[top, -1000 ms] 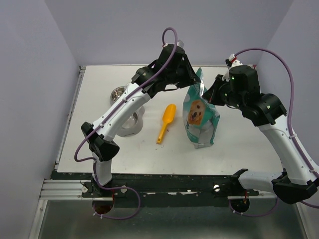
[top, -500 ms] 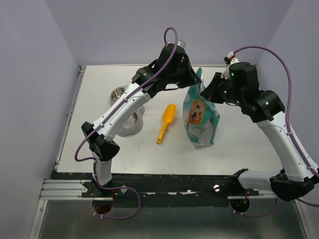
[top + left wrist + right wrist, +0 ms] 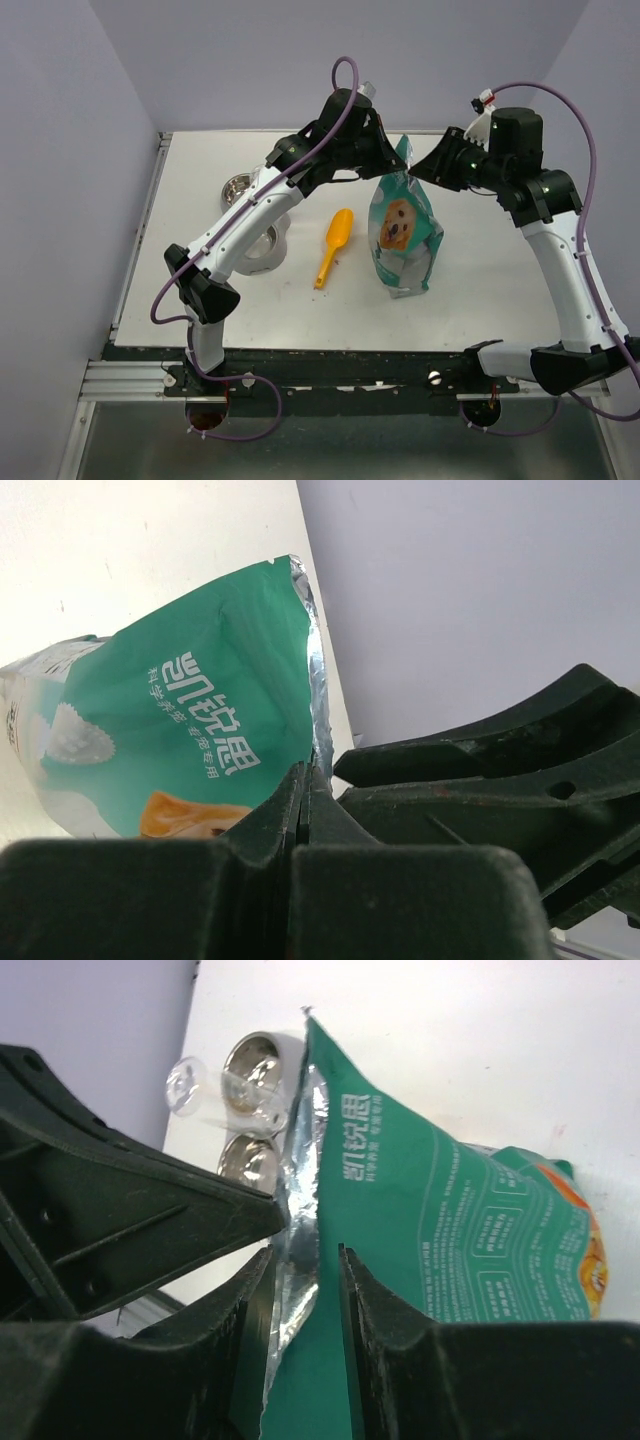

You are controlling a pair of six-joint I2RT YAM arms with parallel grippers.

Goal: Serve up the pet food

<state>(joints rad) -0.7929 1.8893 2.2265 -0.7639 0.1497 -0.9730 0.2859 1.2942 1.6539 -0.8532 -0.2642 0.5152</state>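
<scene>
The teal-and-white bag (image 3: 403,235) with a dog picture stands upright at centre right of the table. The pet food is hidden; no kibble shows in any view. My left gripper (image 3: 392,168) is shut on the bag's torn top edge (image 3: 312,695), with the jaws pressed together on the foil lip. My right gripper (image 3: 422,172) is at the same top edge from the right. In the right wrist view its fingers (image 3: 305,1255) stand a little apart astride the foil lip (image 3: 300,1200) and teal wall (image 3: 430,1220). The orange scoop (image 3: 333,245) lies on the table left of the bag.
Two steel bowls (image 3: 237,187) (image 3: 262,245) sit at the left of the white table (image 3: 480,280), partly under the left arm. They also show in the right wrist view (image 3: 255,1058) (image 3: 248,1160). Walls close the back and sides.
My right arm has shifted a little toward the back, with its gripper now at the bag's top at about the same height. The left arm, bag and scoop have not moved.
</scene>
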